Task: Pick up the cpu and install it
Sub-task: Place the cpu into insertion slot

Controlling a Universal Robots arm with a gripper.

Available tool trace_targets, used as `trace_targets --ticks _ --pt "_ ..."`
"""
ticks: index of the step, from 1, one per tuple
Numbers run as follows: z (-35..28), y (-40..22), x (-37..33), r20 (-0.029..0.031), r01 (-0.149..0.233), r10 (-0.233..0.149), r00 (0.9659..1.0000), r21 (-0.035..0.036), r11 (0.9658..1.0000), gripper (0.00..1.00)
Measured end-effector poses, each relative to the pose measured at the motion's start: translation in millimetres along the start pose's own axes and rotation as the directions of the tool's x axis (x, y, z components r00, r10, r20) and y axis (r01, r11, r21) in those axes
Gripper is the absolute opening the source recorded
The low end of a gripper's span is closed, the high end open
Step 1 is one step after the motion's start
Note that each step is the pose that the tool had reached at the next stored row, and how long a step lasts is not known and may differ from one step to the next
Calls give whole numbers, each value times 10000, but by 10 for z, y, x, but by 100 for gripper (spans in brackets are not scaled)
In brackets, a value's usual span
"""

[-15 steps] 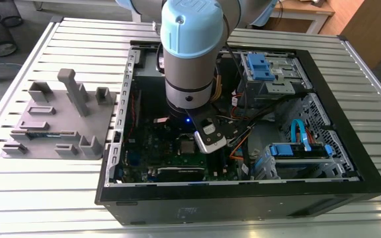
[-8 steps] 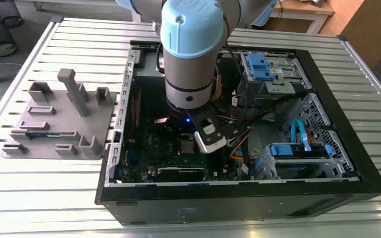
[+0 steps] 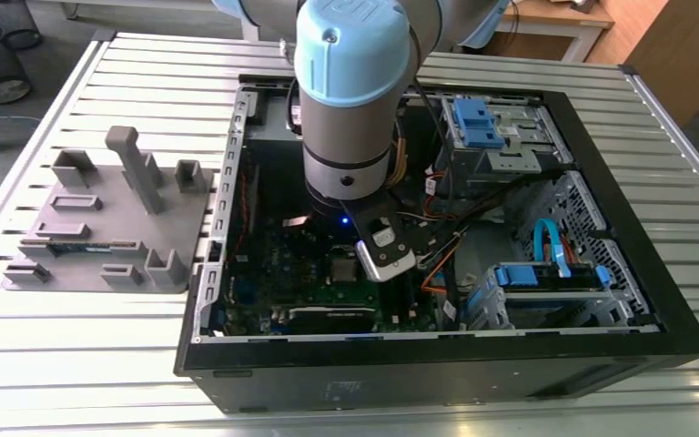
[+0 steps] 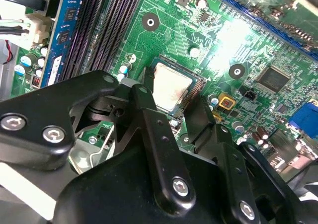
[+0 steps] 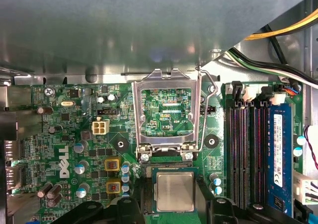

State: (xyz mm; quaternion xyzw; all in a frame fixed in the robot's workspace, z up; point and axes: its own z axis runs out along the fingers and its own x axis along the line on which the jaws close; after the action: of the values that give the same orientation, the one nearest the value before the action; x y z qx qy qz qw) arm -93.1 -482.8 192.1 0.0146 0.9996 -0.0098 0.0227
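The cpu point(image 5: 174, 191) lies over the socket but off to one side, its dull silvery top up. It is square, with no long axis, and its edges run parallel to the raised load plate point(image 5: 166, 110). It sits between the spread fingers of the gripper point(image 4: 170, 100), and neither finger touches it. The green board point(image 5: 74, 134) carries white lettering. The arm point(image 3: 349, 109) stands nearly upright in the open case point(image 3: 641, 300).

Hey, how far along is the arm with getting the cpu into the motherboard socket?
Done: the pickup; the cpu lies over the socket of the green motherboard, not yet seated in it, inside the open computer case. In hand: the gripper hangs right over it; it does not grip the chip. Left: the metal retention frame is flipped open, so the chip is not yet locked down.
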Motion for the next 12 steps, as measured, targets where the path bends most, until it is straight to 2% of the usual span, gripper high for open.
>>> trace_targets --ticks 12 --pt "-3 0 -28 -1 -109 109 9999 24 9999 52"
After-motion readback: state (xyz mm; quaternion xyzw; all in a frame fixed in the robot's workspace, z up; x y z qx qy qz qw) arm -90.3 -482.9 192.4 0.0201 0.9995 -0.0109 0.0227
